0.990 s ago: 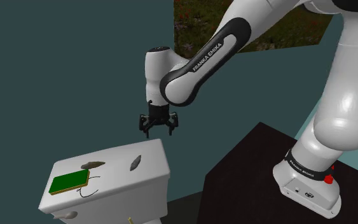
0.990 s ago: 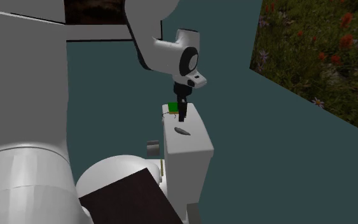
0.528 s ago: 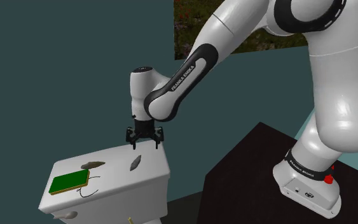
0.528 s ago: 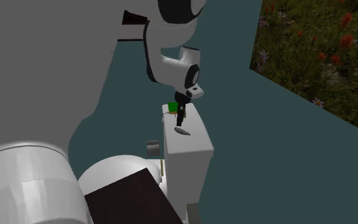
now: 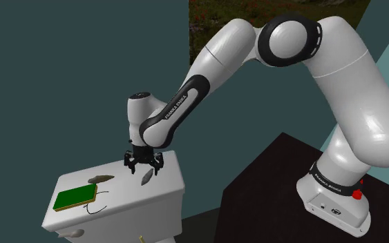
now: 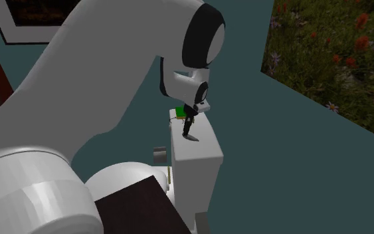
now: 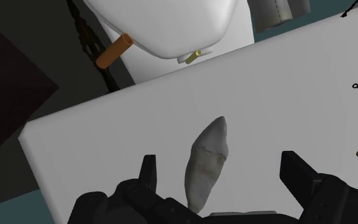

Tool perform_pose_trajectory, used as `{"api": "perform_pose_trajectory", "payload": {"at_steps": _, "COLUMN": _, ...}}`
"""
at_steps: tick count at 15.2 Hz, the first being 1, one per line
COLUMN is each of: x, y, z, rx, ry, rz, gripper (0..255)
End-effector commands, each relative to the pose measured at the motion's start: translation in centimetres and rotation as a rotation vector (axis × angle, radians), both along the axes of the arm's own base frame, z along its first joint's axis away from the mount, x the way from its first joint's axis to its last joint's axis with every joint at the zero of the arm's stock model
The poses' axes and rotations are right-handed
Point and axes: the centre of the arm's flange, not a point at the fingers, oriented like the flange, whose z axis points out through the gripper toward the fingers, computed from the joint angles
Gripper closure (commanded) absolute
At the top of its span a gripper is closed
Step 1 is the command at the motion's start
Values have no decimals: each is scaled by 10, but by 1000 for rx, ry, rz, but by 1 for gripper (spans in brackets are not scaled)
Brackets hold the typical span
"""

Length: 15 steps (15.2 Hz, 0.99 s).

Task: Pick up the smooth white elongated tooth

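Observation:
A pale grey, smooth elongated tooth lies on the white toilet tank lid, near the shoulder view's right end. My black gripper hangs just above it, pointing down and open. In the wrist view the tooth lies between the two fingers, which stand wide apart and do not touch it. The second exterior view has the gripper directly over the tooth.
On the same lid lie a green flat card, a darker pointed piece and a thin black cord. The toilet bowl sits below the tank. My dark brown stand is at lower right.
The arm has swung toward the shoulder view's left and come down, bringing the gripper from above the tank's right end to just over the tooth. The fingers stayed open.

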Motion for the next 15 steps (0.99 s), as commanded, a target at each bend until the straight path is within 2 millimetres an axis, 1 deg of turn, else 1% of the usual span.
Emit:
{"api": "perform_pose_trajectory", "payload": {"at_steps": 1, "x": 0, "y": 2, "z": -11, "rx": 1, "ry": 1, "rz": -4, "gripper": 0}}
{"api": "perform_pose_trajectory", "payload": {"at_steps": 5, "x": 0, "y": 2, "z": -32, "rx": 1, "ry": 1, "rz": -4, "gripper": 0}}
{"api": "perform_pose_trajectory", "payload": {"at_steps": 7, "x": 0, "y": 2, "z": -35, "rx": 1, "ry": 1, "rz": -4, "gripper": 0}}
{"api": "perform_pose_trajectory", "payload": {"at_steps": 8, "x": -1, "y": 2, "z": -35, "rx": 1, "ry": 1, "rz": -4, "gripper": 255}}
{"api": "perform_pose_trajectory", "payload": {"at_steps": 15, "x": -1, "y": 3, "z": -35, "rx": 1, "ry": 1, "rz": -4, "gripper": 255}}
